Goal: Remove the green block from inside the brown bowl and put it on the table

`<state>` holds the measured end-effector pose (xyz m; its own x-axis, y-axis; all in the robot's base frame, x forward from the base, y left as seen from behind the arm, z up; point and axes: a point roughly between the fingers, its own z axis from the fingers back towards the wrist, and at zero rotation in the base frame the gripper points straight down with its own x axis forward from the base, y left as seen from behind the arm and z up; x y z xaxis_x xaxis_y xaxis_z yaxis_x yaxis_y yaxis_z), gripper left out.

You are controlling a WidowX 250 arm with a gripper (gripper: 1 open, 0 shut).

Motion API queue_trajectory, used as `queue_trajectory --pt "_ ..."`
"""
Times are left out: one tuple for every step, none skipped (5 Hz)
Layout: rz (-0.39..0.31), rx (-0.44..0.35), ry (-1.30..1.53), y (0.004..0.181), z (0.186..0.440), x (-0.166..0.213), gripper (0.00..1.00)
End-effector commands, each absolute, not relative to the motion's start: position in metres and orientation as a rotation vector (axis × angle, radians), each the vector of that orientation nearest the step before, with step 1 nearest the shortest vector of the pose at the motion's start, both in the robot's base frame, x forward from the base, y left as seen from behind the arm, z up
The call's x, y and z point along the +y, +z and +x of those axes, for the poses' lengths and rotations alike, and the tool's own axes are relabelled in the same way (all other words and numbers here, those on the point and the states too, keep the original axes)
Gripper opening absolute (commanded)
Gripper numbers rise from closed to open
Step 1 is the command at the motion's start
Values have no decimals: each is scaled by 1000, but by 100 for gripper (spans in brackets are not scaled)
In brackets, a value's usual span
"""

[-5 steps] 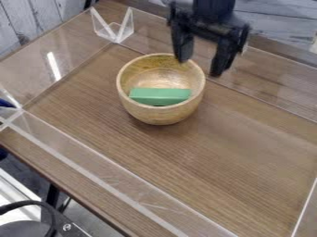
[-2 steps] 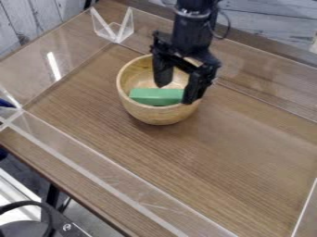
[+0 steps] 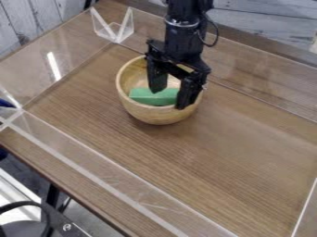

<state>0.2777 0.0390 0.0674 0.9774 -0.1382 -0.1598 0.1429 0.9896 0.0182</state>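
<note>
The brown bowl (image 3: 146, 111) sits on the table (image 3: 210, 176), a little left of the middle and toward the back. Inside it lies the green block (image 3: 154, 96), partly covered by the arm. My gripper (image 3: 172, 86) points straight down and reaches into the bowl from above. Its two black fingers (image 3: 150, 76) are spread wide, one on each side of the block's upper part. The jaws are open, and whether either one touches the block is hidden from this angle.
Clear acrylic walls (image 3: 74, 176) run round the table's edges. A small clear stand (image 3: 114, 26) sits at the back left. Bare wood stretches in front of and to the right of the bowl. A black chair (image 3: 31, 222) shows at the lower left.
The gripper has come down and to the left, from above the bowl's right rim into the bowl over the green block. Its fingers stayed spread. The bowl and block have not moved.
</note>
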Motion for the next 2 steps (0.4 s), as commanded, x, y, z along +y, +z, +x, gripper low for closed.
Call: queue_trajectory --pt "26 124 -136 68 283 47 0" --pt "15 122 -135 64 284 51 0"
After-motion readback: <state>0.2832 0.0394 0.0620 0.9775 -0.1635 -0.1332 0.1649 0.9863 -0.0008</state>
